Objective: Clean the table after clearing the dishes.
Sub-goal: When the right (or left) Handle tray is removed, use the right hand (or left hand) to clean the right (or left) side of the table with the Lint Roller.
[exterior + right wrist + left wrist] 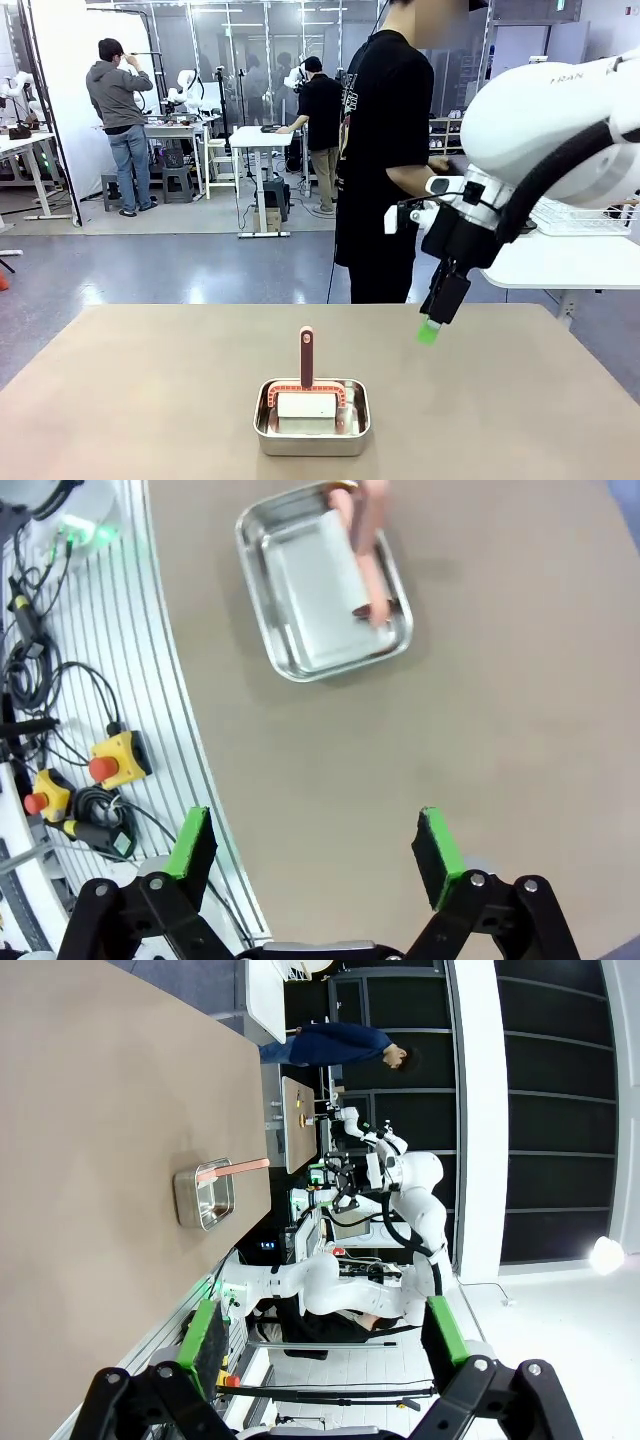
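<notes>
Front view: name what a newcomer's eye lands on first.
First comes the small steel pan near the middle of the tan table, with a red-handled wiper sticking out of it. Next are the right tool, open and hanging above the table to the pan's right, and a person in black standing at the far side.

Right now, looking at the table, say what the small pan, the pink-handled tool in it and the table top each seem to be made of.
Small pan: probably stainless steel, polished; its walls mirror the light. Pink-handled tool: likely plastic or silicone, matte, even colour; the material of its white pad is unclear. Table top: perhaps laminate, matte tan, no visible grain.
</notes>
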Robot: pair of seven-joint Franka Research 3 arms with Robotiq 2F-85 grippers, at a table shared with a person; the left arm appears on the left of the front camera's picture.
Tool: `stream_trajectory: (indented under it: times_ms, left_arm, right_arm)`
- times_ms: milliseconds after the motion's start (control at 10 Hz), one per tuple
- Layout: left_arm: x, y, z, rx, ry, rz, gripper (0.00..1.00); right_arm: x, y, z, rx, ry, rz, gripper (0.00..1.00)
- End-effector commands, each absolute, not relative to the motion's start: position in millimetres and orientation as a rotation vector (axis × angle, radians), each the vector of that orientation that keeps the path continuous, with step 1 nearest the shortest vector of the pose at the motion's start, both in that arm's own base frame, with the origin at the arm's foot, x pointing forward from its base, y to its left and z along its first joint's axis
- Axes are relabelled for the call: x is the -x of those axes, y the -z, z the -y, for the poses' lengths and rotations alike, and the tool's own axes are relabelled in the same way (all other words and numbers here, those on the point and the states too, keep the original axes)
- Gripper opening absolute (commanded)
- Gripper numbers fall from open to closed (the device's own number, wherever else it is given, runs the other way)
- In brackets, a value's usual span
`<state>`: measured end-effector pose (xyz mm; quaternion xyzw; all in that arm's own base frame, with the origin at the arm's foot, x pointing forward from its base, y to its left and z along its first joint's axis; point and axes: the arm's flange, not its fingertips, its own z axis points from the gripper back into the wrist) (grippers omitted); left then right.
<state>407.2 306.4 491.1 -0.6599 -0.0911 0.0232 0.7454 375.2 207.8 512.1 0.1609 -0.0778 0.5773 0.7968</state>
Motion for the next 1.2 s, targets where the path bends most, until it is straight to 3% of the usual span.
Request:
stream_trajectory:
  times_ms: [0,700,1100]
  left_arm:
    - [-405.1,-491.8,-307.7,1.441,-0.056,0.203,1.0]
    - [-405.1,-491.8,-307.7,1.441,-0.056,0.203,1.0]
    - [-405.1,-491.8,-307.7,1.441,-0.056,0.203,1.0]
  right_arm:
    - [-368.9,-507.0,-203.1,-0.335,-1.277,0.209,1.0]
    - [-373.8,-509.5,-203.9,-0.354,-1.234,0.174,1.0]
    - [-419.9,-493.8,-302.8,-0.236,-1.515,0.168,1.0]
